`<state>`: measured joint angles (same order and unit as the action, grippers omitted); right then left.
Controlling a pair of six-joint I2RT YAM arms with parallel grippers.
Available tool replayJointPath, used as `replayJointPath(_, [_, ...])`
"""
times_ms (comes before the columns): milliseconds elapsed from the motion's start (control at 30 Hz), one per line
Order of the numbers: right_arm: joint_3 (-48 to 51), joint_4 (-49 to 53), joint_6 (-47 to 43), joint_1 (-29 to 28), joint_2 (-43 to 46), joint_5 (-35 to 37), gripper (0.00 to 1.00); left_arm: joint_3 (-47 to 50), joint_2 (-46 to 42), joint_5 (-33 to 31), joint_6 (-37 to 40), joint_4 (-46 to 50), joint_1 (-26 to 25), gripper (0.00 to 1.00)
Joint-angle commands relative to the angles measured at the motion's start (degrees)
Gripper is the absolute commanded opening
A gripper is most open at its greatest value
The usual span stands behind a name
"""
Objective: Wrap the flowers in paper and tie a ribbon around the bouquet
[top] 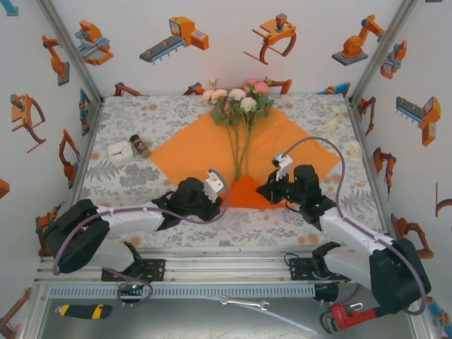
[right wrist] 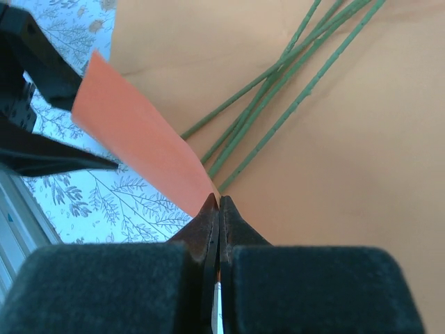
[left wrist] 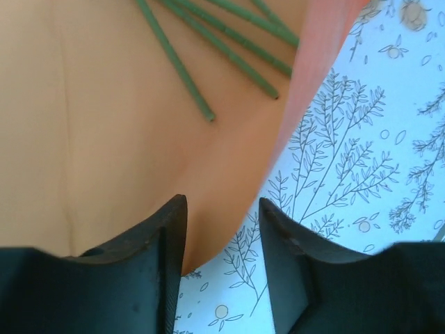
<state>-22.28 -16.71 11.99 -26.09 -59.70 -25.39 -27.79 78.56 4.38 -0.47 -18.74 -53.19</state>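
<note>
1. The paper (top: 191, 152) lies flat as an orange diamond in the middle of the tablecloth (top: 134, 116), one corner pointing near, toward the arms.
2. The flowers (top: 236, 106) rest on it, pink and cream heads at the far corner and stems running down the middle toward the near corner.
3. That near corner is folded up and back as a small flap (top: 247, 192), which sits between the two grippers.
4. The right gripper (right wrist: 217, 203) is closed tight, and the crease of the flap runs straight into its fingertips, so it pinches the paper (the stem ends (right wrist: 229, 149) lie just beyond, untouched).
5. The left gripper (left wrist: 222, 209) has its jaws partly apart and holds nothing. The paper's edge passes under the gap, with the printed cloth showing to the right.
6. A small white box (top: 120, 152) and a dark jar (top: 139, 146) stand left of the paper, clear of it.
</note>
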Motion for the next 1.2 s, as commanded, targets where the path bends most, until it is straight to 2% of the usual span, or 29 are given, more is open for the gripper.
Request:
replayJointPath(0, [-2.1,0.5,0.0,-0.3,1.3,1.0,0.00,0.7,-1.5,-0.8,-1.3,-1.1,0.2,0.28])
replayJointPath(67, [-2.0,1.7,0.0,-0.3,2.2,0.4,0.00,1.3,-3.8,0.2,-4.0,-0.9,0.2,0.23])
replayJointPath(200, [-1.9,6.2,0.3,-0.3,5.7,-2.4,0.00,2.4,-7.2,3.4,-8.9,2.0,-1.0,0.07])
replayJointPath(400, [-0.7,10.5,2.0,-0.3,12.1,-4.5,0.00,4.4,-9.1,0.6,-14.0,2.0,-5.3,0.06])
replayJointPath(533, [-0.9,11.6,1.5,-0.4,13.9,0.1,0.00,3.8,-8.0,-2.5,-16.2,-0.4,-6.0,0.12])
replayJointPath(600, [-1.6,11.5,0.3,-0.3,12.8,2.8,0.00,2.4,-6.3,-5.2,-17.2,-0.9,-5.8,0.23])
replayJointPath(767, [-2.6,8.5,-2.5,-0.3,6.0,7.9,0.01,-0.5,-1.3,-12.2,-17.5,-0.9,-5.6,0.41])
replayJointPath(800, [-2.7,7.5,-2.7,-0.2,3.9,9.2,0.07,-0.9,-0.3,-13.0,-17.6,-1.1,-5.6,0.44])
replayJointPath(867, [-3.1,6.4,-2.6,-0.2,0.9,11.6,0.11,-1.8,1.5,-14.0,-17.6,-1.3,-5.5,0.51])
replayJointPath(933, [-3.2,5.0,-2.4,-0.2,-1.6,14.1,0.17,-2.2,2.9,-15.2,-17.9,-1.7,-5.5,0.52])
replayJointPath(1000, [-3.4,4.4,-1.8,-0.1,-3.5,18.1,0.35,-2.4,3.9,-17.2,-18.4,-1.7,-5.5,0.54])
replayJointPath(1167, [-4.0,4.9,-0.4,-0.2,-6.7,23.9,0.54,-2.4,5.2,-19.8,-20.2,-1.0,-4.9,0.60])
